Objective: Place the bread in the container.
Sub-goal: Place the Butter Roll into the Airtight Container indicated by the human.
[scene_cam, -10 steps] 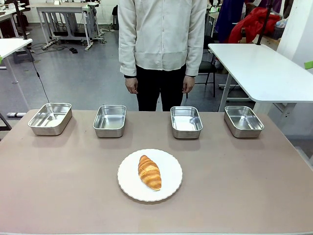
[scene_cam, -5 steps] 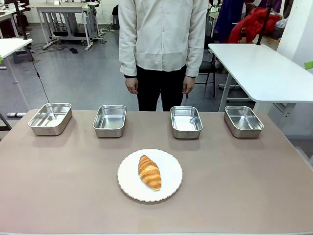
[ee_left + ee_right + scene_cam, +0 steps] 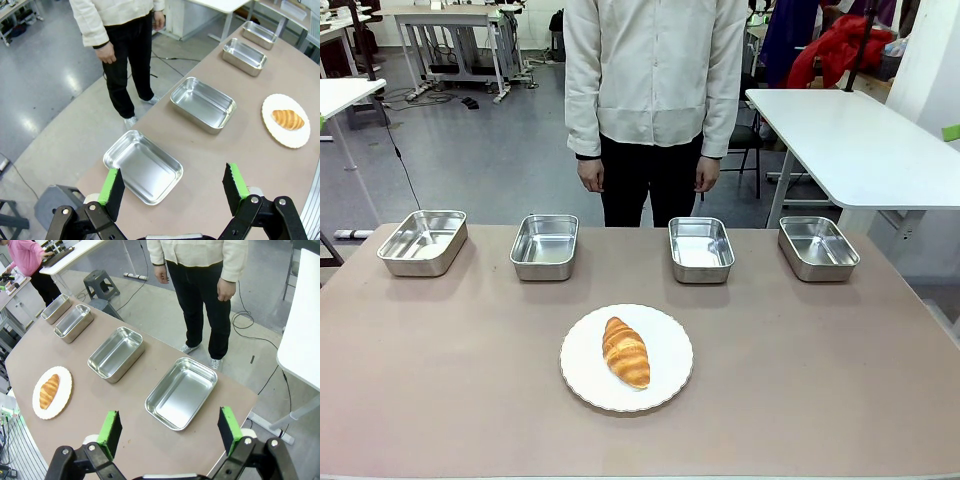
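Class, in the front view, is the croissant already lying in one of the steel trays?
No, the croissant lies on the round white plate.

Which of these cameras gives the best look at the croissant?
The front view: the croissant lies near and unobstructed on the white plate, with its ridged crust clear. Both wrist views show it smaller and farther off on the same plate, near a side edge of the picture, with the ridges still visible.

Probably robotics lab: white worktables (image 3: 855,140), grey floor (image 3: 490,160), trailing cables (image 3: 406,170).
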### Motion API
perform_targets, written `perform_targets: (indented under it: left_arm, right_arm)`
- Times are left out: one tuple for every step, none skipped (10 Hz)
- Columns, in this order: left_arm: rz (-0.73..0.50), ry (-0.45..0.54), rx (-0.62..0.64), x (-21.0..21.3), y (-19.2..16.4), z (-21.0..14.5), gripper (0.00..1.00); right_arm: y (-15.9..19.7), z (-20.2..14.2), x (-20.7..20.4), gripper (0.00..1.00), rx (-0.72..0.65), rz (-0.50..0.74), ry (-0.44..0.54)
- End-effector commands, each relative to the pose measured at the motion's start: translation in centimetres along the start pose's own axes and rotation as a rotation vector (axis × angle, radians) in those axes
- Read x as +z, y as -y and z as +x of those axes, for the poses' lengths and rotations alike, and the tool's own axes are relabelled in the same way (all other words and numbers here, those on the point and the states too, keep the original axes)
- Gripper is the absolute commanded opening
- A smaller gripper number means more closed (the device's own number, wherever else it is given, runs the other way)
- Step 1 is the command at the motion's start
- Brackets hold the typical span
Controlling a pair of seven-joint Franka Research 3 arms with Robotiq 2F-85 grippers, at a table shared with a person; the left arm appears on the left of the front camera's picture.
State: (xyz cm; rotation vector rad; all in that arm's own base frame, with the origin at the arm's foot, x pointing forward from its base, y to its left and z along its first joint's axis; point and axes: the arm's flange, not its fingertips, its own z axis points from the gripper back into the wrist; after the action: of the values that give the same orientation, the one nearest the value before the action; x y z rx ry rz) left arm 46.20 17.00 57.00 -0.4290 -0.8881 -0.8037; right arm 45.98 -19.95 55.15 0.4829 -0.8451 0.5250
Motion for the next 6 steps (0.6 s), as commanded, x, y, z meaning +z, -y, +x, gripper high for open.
perform_targets:
  left_arm:
    - [-0.005,0.002,-0.008,0.11,0.05,-0.07,1.0]
    - [-0.005,0.002,-0.008,0.11,0.05,-0.07,1.0]
    - [-0.005,0.002,-0.008,0.11,0.05,-0.07,1.0]
    - [-0.005,0.002,-0.008,0.11,0.05,-0.07,1.0]
    - [-0.005,0.002,-0.008,0.11,0.05,-0.07,1.0]
    - [-0.005,0.002,-0.008,0.11,0.05,-0.07,1.0]
  right_arm:
    - [-0.05,0.08,-0.01,1.0,0.002,0.001,0.003]
    - [-0.05,0.08,-0.01,1.0,0.002,0.001,0.003]
    - [-0.05,0.08,-0.01,1.0,0.002,0.001,0.003]
    - [-0.05,0.08,-0.01,1.0,0.002,0.001,0.003]
    - [-0.05,0.08,-0.01,1.0,0.002,0.001,0.003]
    - [-0.05,0.08,-0.01,1.0,0.002,0.001,0.003]
